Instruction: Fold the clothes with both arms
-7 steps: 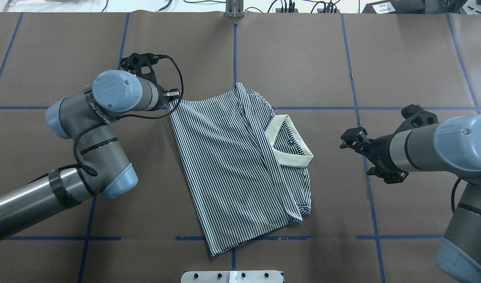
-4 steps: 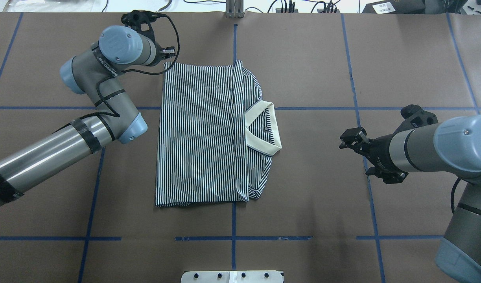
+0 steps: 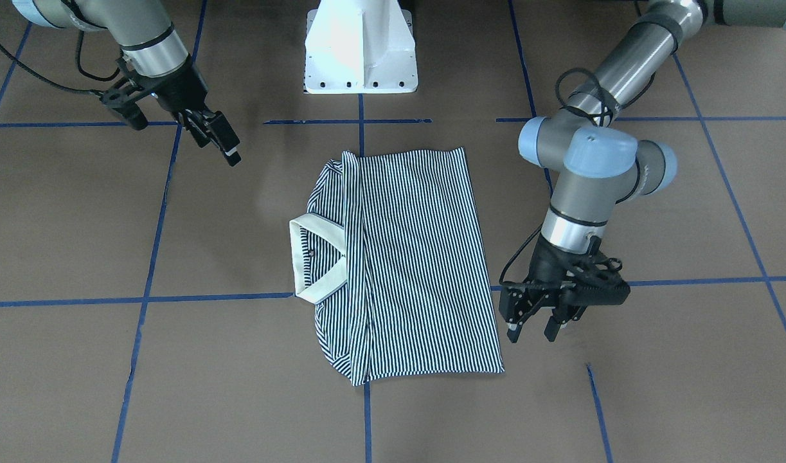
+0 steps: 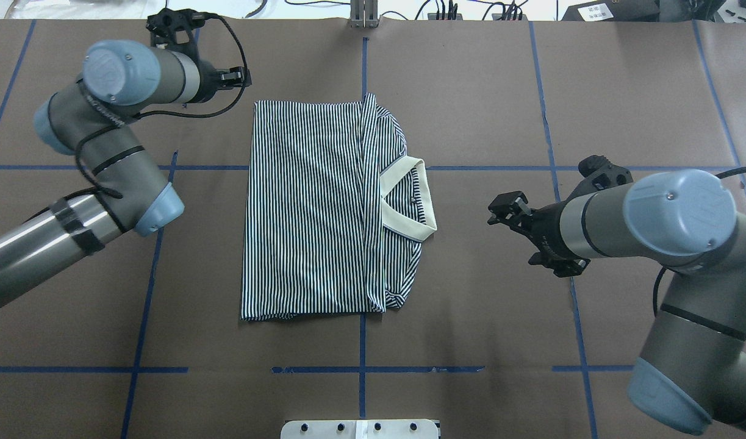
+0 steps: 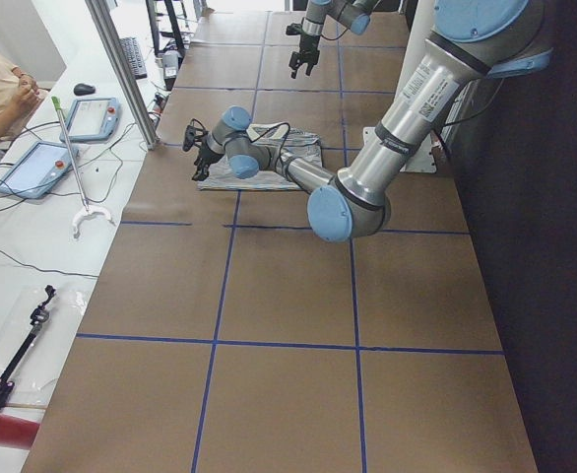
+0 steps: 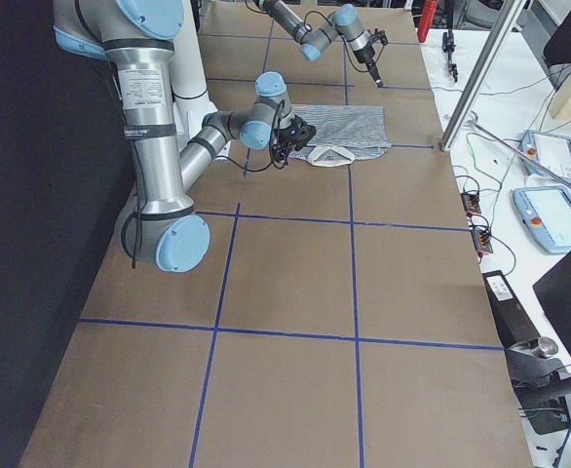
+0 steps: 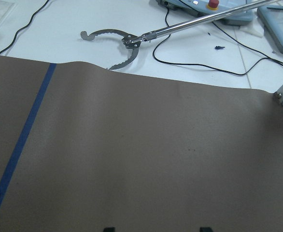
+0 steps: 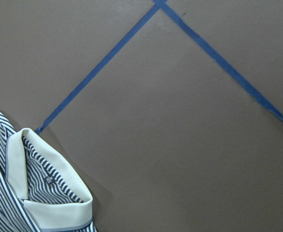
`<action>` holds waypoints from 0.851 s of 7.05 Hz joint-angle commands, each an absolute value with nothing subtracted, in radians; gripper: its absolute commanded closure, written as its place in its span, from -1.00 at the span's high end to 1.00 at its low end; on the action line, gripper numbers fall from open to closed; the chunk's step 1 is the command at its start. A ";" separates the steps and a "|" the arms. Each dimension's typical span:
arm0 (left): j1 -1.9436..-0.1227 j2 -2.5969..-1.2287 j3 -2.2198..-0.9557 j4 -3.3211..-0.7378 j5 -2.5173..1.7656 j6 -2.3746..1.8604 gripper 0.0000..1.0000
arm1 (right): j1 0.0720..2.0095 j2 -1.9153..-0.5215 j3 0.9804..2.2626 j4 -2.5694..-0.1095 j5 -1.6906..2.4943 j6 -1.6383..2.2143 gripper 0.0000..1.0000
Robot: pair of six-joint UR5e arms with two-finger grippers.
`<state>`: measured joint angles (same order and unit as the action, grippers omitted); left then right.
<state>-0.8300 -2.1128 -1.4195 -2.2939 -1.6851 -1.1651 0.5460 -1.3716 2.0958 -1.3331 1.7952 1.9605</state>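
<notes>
While the polo shirt (image 4: 312,207) lies folded into a flat rectangle at the middle of the brown table (image 4: 470,91), neither gripper touches it. Collar (image 4: 425,196) sits on the shirt's edge toward the robot's right, a small printed label visible inside it. Left gripper (image 3: 531,334) points down at the table just beside the shirt's corner on the operators' side and the robot's left, apart from the cloth; its 2 fingers (image 3: 511,331) stand spread and hold nothing. Left wrist view shows bare brown paper, a blue tape line (image 7: 21,145) and 2 black fingertips at the bottom edge, apart. Right gripper (image 4: 505,209) hovers off the collar side, clear of the shirt, aimed toward it. Its jaws are wide open. Right wrist view catches the collar at lower left, with bare table around it.
</notes>
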 commanded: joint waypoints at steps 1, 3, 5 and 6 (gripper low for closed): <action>-0.831 -1.964 -1.629 -2.257 -1.749 -1.169 0.40 | 0.467 -1.191 2.001 -1.473 1.795 1.795 1.00; -0.824 -1.965 -1.625 -2.255 -1.749 -1.200 0.39 | 0.404 -1.004 1.891 -1.653 1.789 1.628 1.00; -0.822 -1.967 -1.624 -2.255 -1.749 -1.201 0.39 | 0.374 -0.912 1.760 -1.696 1.778 1.463 1.00; -0.821 -1.967 -1.623 -2.255 -1.749 -1.203 0.39 | 0.358 -0.867 1.744 -1.786 1.772 1.356 1.00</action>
